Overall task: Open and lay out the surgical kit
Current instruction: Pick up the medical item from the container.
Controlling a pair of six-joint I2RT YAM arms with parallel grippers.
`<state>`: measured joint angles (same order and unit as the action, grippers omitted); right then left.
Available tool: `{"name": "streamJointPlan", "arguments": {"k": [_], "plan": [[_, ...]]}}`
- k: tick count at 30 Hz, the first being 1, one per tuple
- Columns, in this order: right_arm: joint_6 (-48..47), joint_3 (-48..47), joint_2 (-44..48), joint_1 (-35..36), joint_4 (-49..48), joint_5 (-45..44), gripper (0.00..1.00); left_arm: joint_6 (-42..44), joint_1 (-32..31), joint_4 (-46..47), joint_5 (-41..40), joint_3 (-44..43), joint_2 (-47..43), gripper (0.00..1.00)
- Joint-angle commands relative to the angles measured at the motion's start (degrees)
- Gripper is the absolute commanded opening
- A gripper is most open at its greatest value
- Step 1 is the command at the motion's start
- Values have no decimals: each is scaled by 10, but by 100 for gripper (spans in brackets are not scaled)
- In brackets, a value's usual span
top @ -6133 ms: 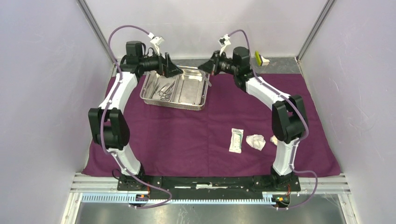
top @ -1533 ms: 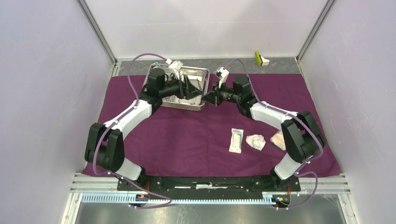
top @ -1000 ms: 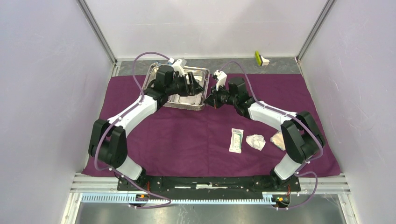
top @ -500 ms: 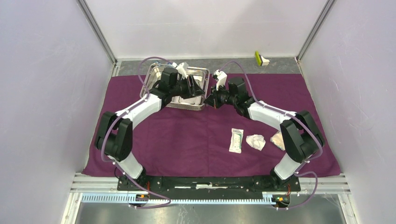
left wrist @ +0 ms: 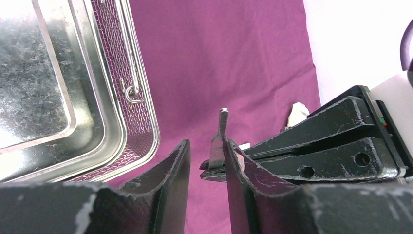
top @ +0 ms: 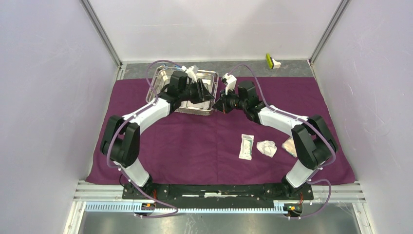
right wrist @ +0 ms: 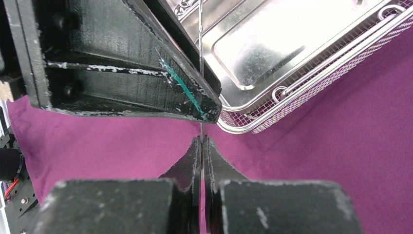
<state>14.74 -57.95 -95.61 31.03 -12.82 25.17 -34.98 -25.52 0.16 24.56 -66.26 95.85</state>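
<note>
A: Tweezers (left wrist: pixel 220 134) hang just off the tray's (left wrist: pixel 143 122) near right corner, pinched tight in our right gripper (right wrist: pixel 201 142).

B: Left gripper (left wrist: pixel 207 146) stands narrow around the tip, 1 finger touching. We judge them stiff, light, slick; take the flat sides.

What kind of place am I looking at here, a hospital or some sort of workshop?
Probably a robot test booth, not a hospital: plain panel walls close it in, two arms are bolted to a rail, and a steel tray sits on a purple cloth.
</note>
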Motion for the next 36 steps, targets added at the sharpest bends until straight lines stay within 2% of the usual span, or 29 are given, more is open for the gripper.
{"name": "streamJointPlan", "arguments": {"k": [1,26,31,36], "plan": [[5,-2,2,1,-31,1,0,-15,-2,25,15,-27,9,39],[21,5,-5,1,-41,10,0,4,-1,25,10,-34,18,24],[28,7,-6,2,-47,18,3,17,-2,12,-5,-40,19,27],[35,8,-6,2,-52,22,6,22,-1,8,-8,-41,20,25]]}}
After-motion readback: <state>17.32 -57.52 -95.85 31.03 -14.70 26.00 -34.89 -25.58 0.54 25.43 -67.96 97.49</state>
